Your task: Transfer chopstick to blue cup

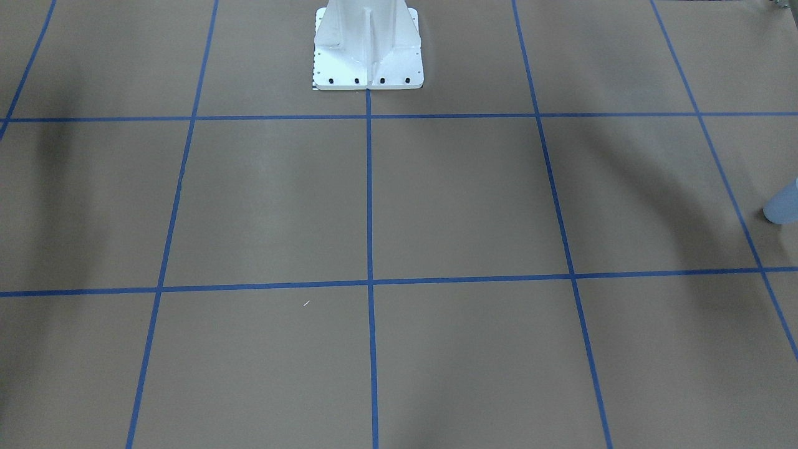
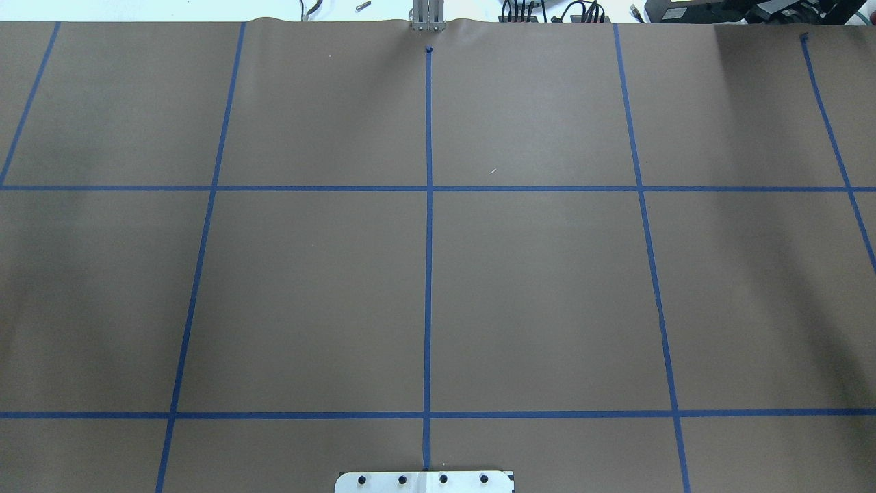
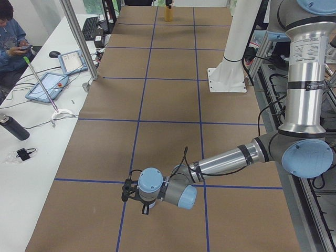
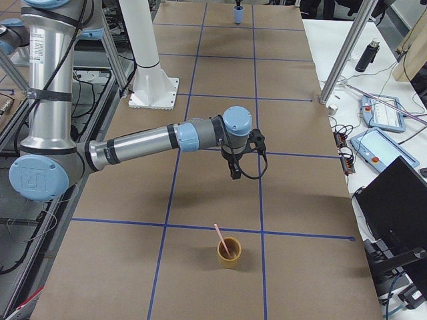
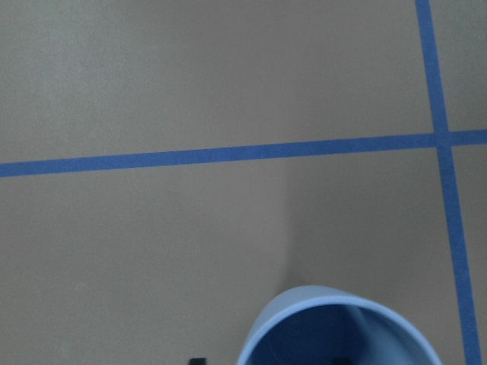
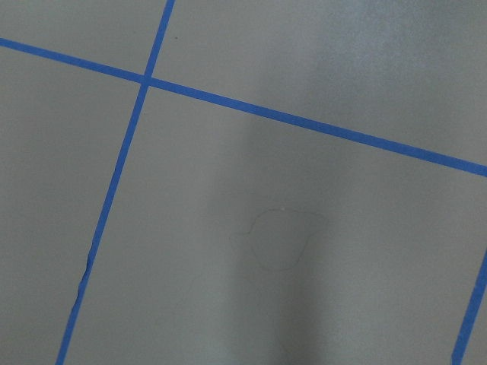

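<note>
the table (image 2: pixel 547 308), covered in brown paper and ruled into squares by blue tape lines (image 2: pixel 428 274), fills every view. the left arm (image 3: pixel 226 160), the near one in the left-end view, stands tall at the robot's side, then reaches its forearm out low and nearly level. its wrist is bent so that the left gripper (image 3: pixel 144 207) hangs low over the paper. i cannot tell whether its fingers are apart or together.

the right arm (image 4: pixel 140 143), the near one in the right-end view, stretches its forearm out level over the table. the right gripper (image 4: pixel 235 170) points down, well apart from the yellow cup (image 4: pixel 229 253). whether its fingers are apart or together cannot be told either.

the yellow cup stands upright near the table's right end. the blue cup (image 1: pixel 784 202) stands upright near the left end, and its open mouth shows at the bottom of the left wrist view.

the chopstick (image 4: pixel 222 237) stands in the yellow cup with its lower end inside. its long axis is tilted, and the free end rises toward the upper left of the right-end view.

a label (image 3: pixel 307 50) on the left arm's upright tube bears print too small to read.
</note>
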You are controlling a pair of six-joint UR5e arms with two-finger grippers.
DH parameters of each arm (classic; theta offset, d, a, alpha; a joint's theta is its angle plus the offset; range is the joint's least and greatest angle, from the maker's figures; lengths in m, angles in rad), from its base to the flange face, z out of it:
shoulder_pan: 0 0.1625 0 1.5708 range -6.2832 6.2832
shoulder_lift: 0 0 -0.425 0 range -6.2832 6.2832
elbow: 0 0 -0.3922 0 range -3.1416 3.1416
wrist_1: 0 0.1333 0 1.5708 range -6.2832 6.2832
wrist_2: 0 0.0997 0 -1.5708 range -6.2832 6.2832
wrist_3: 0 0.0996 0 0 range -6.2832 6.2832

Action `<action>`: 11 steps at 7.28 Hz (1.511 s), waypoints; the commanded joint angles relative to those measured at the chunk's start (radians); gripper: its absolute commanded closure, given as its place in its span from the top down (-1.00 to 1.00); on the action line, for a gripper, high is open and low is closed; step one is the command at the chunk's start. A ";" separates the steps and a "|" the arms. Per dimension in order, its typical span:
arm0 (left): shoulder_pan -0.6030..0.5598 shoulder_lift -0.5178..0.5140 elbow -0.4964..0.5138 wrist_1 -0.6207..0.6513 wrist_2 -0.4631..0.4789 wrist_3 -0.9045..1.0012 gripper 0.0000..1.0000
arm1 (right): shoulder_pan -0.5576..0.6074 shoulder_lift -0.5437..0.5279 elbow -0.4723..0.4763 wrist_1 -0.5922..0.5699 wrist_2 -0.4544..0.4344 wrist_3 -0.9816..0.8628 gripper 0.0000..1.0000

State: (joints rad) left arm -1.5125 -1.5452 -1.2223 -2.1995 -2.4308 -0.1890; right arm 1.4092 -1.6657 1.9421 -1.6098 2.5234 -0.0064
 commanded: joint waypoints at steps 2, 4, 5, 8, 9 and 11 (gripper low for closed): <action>-0.046 -0.114 -0.436 0.623 -0.100 -0.006 -1.00 | -0.003 0.026 0.000 0.001 0.000 0.039 1.00; 0.143 -0.273 -0.578 0.796 -0.105 -0.259 -1.00 | -0.003 0.034 0.000 -0.001 0.000 0.039 1.00; 0.273 -0.365 -0.607 0.793 -0.070 -0.482 -1.00 | -0.004 0.035 0.000 0.001 0.000 0.039 1.00; 0.576 -0.616 -0.602 0.791 0.158 -0.950 -1.00 | -0.013 0.049 -0.005 0.001 -0.002 0.039 1.00; 0.691 -0.706 -0.530 0.788 0.241 -1.033 -1.00 | -0.015 0.049 -0.003 0.001 -0.002 0.039 1.00; 0.822 -0.956 -0.264 0.781 0.404 -1.110 -1.00 | -0.015 0.049 -0.003 0.001 -0.003 0.039 1.00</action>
State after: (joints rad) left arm -0.7696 -2.3618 -1.6295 -1.4153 -2.1119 -1.2504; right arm 1.3952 -1.6171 1.9393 -1.6092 2.5215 0.0322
